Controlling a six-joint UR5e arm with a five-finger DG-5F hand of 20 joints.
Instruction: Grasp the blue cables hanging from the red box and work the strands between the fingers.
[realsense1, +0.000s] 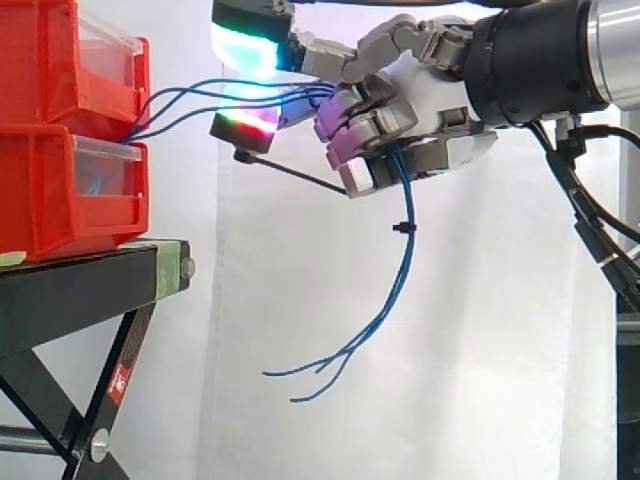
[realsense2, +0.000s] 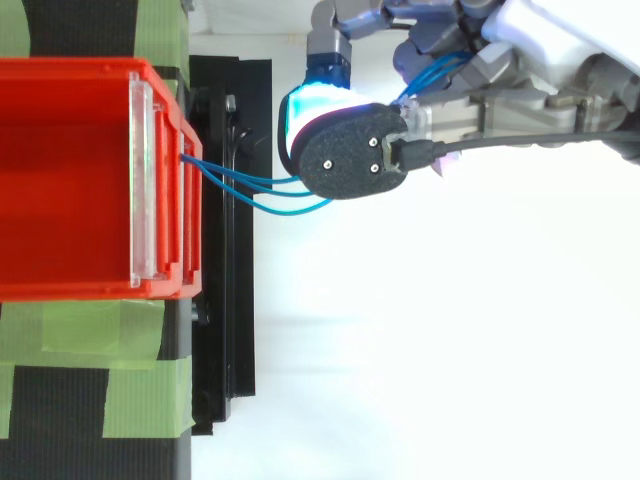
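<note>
The hand (realsense1: 385, 120) is clenched round the blue cables (realsense1: 408, 250), which run from the red box (realsense1: 50, 70) on the black stand (realsense1: 80, 280) across to its curled fingers (realsense1: 350, 130). This grip likely traps the strands for working (loose ends dangle below).

The stacked bins (realsense1: 50, 70) are bright red, with clear, colourless front panels (realsense1: 105, 165). The blue cables (realsense1: 403, 255) are a plain mid blue and carry a small black tie (realsense1: 402, 229). The hand (realsense1: 430, 95) is grey and white. One fingertip pad (realsense1: 245, 45) glows cyan and green, another (realsense1: 250, 125) green, red and magenta. The stand (realsense1: 70, 295) is black, with strips of pale green tape (realsense2: 85, 335). The curtain (realsense1: 480, 350) is white.
</note>
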